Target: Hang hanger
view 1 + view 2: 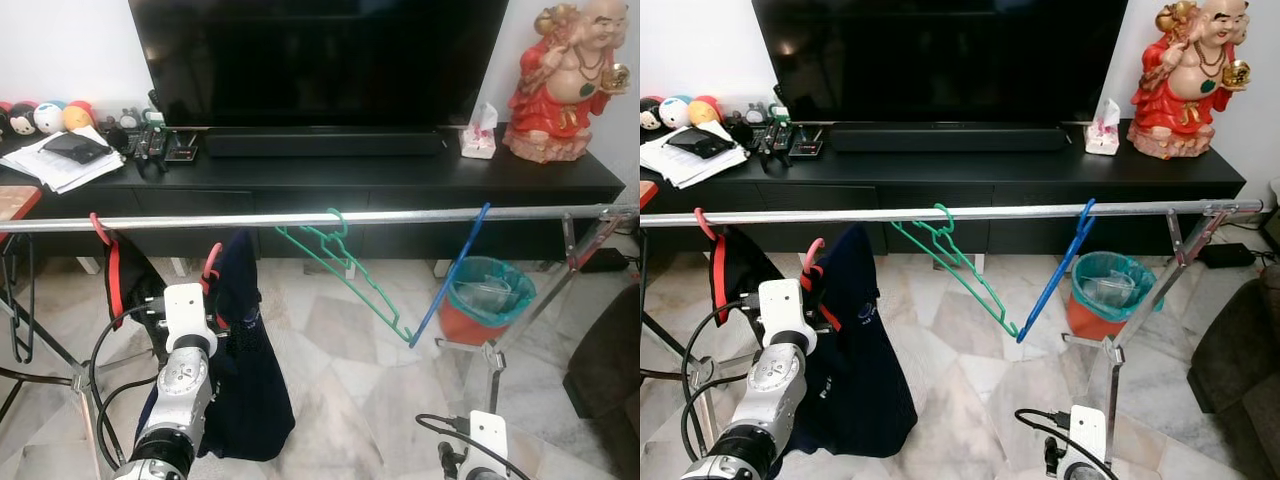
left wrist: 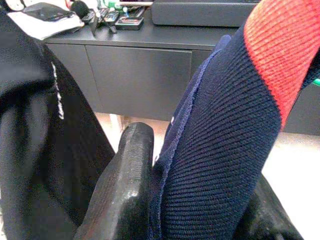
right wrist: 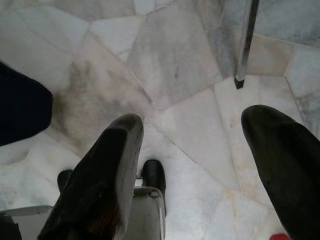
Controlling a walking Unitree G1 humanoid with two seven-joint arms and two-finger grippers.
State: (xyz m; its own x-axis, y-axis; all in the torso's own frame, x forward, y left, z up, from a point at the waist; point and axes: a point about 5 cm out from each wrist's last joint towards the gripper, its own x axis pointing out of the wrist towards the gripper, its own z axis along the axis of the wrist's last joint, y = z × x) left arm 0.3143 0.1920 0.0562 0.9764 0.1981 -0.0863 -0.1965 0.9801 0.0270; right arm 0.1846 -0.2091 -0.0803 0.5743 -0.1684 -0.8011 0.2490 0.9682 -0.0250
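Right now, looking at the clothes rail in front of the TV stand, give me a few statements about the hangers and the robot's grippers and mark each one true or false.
1. The left gripper is closed on the navy garment with its red hanger. True.
2. That red hanger's hook is already over the rail. False: it sits below the rail, not hooked on.
3. A green hanger and a blue hanger hang empty on the rail. True.
4. The right gripper holds a hanger. False: it is open, pointing at the marble floor, holding nothing.
5. A black garment hangs on the rail to the left of the navy one. True.
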